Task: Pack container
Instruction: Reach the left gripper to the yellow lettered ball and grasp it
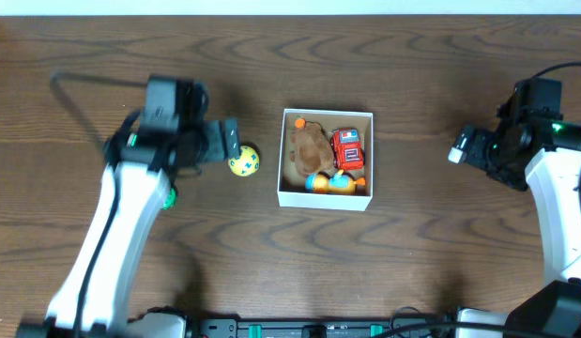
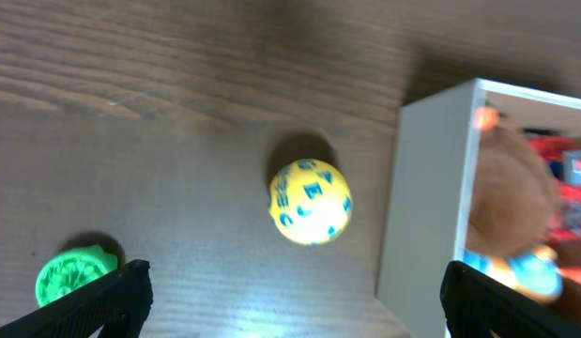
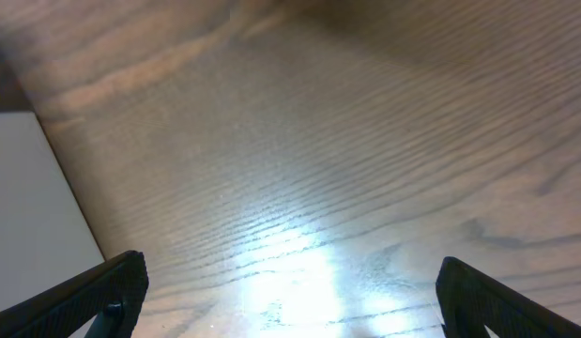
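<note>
The container (image 1: 326, 198) is a square white box with a tan inside at the table's middle; it shows too in the left wrist view (image 2: 431, 169) and the right wrist view (image 3: 27, 197). It holds a brown plush toy (image 1: 309, 143), a red toy truck (image 1: 347, 149) and a blue and orange toy (image 1: 328, 183). A yellow ball with blue letters (image 1: 243, 161) lies just left of the box, also seen in the left wrist view (image 2: 310, 201). My left gripper (image 2: 290, 296) is open, just left of the ball. My right gripper (image 3: 290, 291) is open and empty over bare table, right of the box.
A green round, cup-like thing lies on the table beside my left arm, partly hidden under it in the overhead view (image 1: 168, 196). A black cable (image 1: 84, 84) loops at the far left.
</note>
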